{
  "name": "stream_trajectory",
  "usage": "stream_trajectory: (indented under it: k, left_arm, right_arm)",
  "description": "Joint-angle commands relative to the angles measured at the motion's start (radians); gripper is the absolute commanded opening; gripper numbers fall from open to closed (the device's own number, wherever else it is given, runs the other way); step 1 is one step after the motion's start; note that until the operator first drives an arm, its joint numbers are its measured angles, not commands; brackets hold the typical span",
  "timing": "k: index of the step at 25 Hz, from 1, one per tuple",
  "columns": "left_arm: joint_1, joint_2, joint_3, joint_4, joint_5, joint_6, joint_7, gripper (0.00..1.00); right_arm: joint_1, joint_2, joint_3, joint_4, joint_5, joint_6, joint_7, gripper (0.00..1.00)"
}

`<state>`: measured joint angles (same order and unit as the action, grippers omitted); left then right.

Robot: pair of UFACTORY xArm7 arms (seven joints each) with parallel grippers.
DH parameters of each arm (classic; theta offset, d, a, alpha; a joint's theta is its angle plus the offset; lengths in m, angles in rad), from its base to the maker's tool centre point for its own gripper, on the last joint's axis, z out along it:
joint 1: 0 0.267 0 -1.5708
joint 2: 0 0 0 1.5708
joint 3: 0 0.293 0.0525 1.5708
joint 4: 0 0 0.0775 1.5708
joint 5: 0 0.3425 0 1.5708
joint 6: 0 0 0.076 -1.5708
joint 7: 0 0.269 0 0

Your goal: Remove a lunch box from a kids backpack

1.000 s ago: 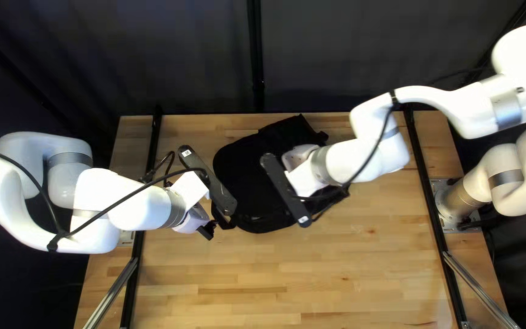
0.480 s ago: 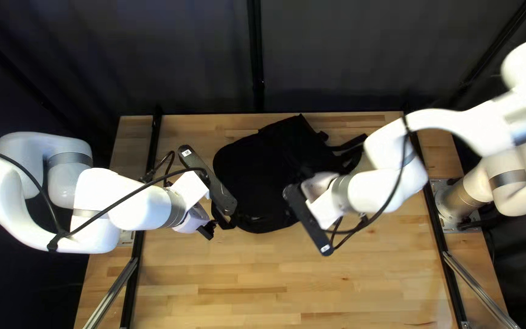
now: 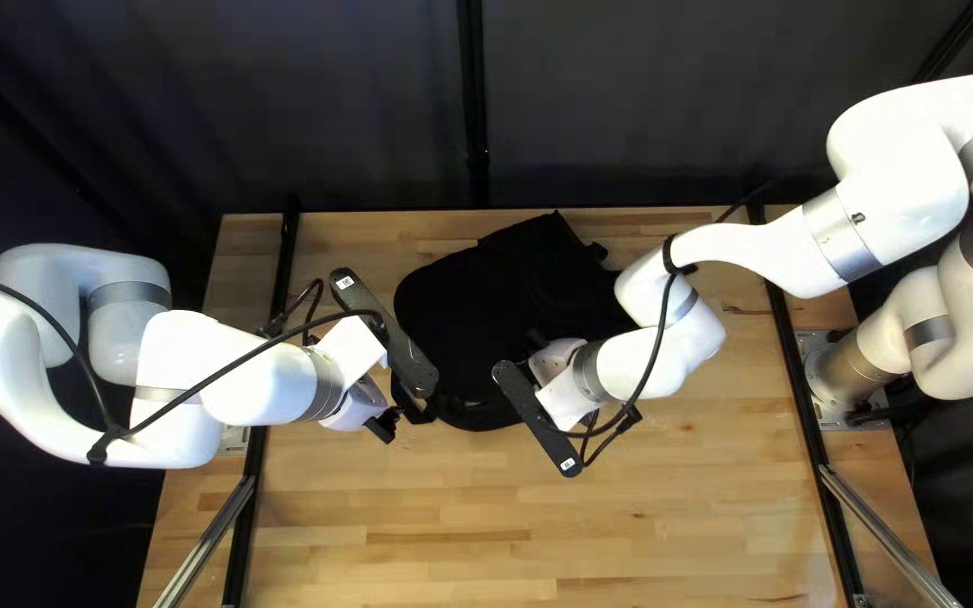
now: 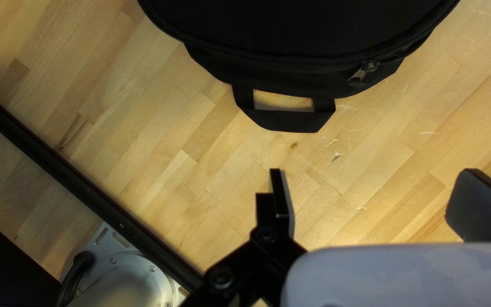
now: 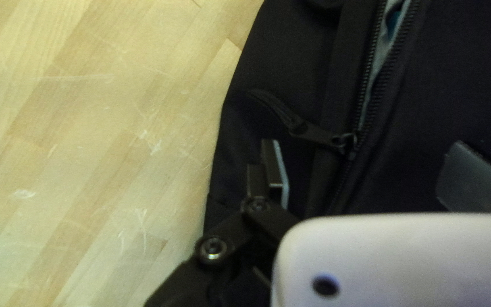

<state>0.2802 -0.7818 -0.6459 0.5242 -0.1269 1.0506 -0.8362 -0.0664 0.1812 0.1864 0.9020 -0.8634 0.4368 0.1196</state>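
One black backpack (image 3: 464,327) lies under the open right hand (image 5: 365,145), with the lunch box presumably inside (it does not show), a parted zip (image 5: 382,62) ahead of the fingers and its pull (image 5: 316,135) nearer. To widen the gap, the hand should square up over the pull, pinch it without catching cloth and draw it smoothly back along the track, while the left hand (image 4: 374,170), open behind the carry handle (image 4: 288,120), could steady the bag. Beneath both spreads the wooden surface (image 3: 678,518), a dark curtain (image 3: 622,101) beyond.
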Motion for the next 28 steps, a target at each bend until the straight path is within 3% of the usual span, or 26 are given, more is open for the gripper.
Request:
stream_trajectory:
  k: [1, 13, 21, 28]
  left_arm:
    - [0.000, 0.000, 0.000, 0.000, 0.000, 0.000, 0.000, 1.00]
    - [0.000, 0.000, 0.000, 0.000, 0.000, 0.000, 0.000, 1.00]
    - [0.000, 0.000, 0.000, 0.000, 0.000, 0.000, 0.000, 1.00]
    - [0.000, 0.000, 0.000, 0.000, 0.000, 0.000, 0.000, 1.00]
  right_arm:
    - [-0.010, -0.011, -0.005, -0.025, 0.001, -0.024, -0.003, 0.00]
    - [-0.029, -0.105, 0.023, 0.067, 0.202, 0.094, -0.273, 0.00]
    - [-0.043, -0.089, 0.013, 0.161, 0.233, 0.152, -0.324, 0.00]
    - [-0.063, -0.121, 0.001, 0.139, 0.263, 0.129, -0.369, 0.00]
